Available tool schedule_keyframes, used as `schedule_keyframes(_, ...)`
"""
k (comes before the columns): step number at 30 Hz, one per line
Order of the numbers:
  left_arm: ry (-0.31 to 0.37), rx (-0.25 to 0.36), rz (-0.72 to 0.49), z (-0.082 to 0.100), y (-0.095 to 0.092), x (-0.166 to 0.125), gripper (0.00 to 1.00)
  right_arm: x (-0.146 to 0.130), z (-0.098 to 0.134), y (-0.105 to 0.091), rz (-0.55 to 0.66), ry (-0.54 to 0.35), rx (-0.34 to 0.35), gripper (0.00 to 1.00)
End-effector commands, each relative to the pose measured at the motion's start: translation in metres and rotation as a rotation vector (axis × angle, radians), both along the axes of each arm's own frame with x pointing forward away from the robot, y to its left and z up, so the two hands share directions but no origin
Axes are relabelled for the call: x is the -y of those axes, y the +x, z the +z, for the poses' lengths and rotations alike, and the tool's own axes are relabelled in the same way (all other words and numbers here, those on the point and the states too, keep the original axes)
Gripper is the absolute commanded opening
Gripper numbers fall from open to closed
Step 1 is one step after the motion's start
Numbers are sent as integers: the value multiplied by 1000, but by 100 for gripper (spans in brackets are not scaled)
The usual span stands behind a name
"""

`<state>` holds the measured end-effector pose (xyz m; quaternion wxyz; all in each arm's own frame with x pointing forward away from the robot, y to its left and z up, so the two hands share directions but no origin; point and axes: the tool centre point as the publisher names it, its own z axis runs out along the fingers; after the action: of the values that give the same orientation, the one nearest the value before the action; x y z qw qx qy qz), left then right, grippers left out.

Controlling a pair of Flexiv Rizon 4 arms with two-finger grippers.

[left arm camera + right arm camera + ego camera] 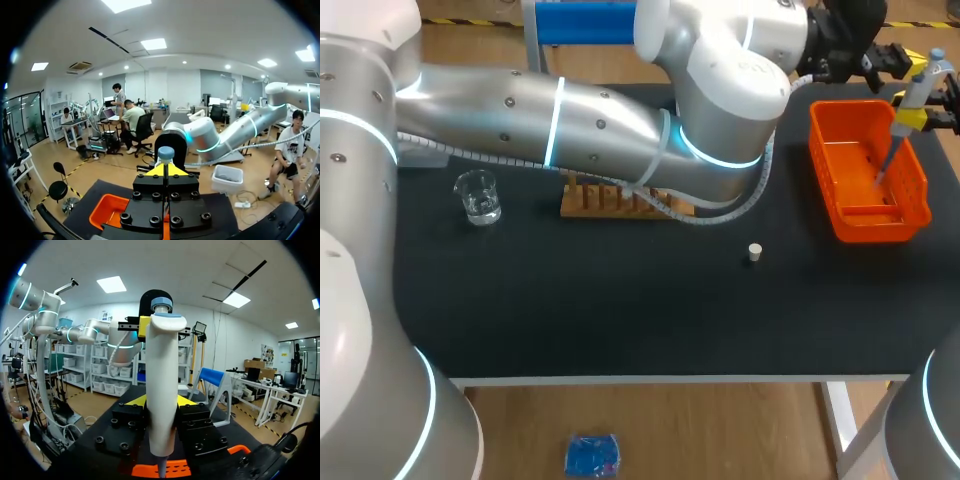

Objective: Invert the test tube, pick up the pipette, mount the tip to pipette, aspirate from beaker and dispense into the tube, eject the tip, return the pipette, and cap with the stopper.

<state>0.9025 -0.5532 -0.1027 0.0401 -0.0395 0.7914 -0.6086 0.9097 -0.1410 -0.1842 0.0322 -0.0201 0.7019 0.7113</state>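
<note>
One glass beaker (pixel 478 196) holding clear liquid stands at the left of the black table (pixel 620 310). To its right, and well apart from it, is a wooden rack (pixel 616 199). The left arm (pixel 570 120) crosses above the rack and hides its far edge and right end. Further right a small white stopper (pixel 754 252) stands alone on the mat, nearer the front edge.

At the right end sits an orange basket (pixel 850 215) with slotted walls. The pipette (pixel 914 95) hangs tilted over it, blue-grey head up and thin lower end pointing down inside the basket's walls. Whether a tip is mounted on that end is hard to tell.

The right gripper (pixel 161 401) grasps the pipette's white body, with one yellow-tipped finger on each side. The left gripper (pixel 165 171) has reached over to the same corner and is up at the pipette's head. In the right wrist view one of its yellow tips lies against the side of the head, just under the blue-grey button. In the left wrist view its fingers appear pressed together with nothing between them. The pipette's button shows just ahead of their tips, and the orange basket lies below.
</note>
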Motion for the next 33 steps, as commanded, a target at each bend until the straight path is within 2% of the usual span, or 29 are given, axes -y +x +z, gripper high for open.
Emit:
schedule_keyframes(1,-130,12,-3,-11,2,6,0,0,4,2,4,0,1,0)
schedule_keyframes(33,-104,-20,-3,-27,5,14,0,0,4,2,4,0,1,0)
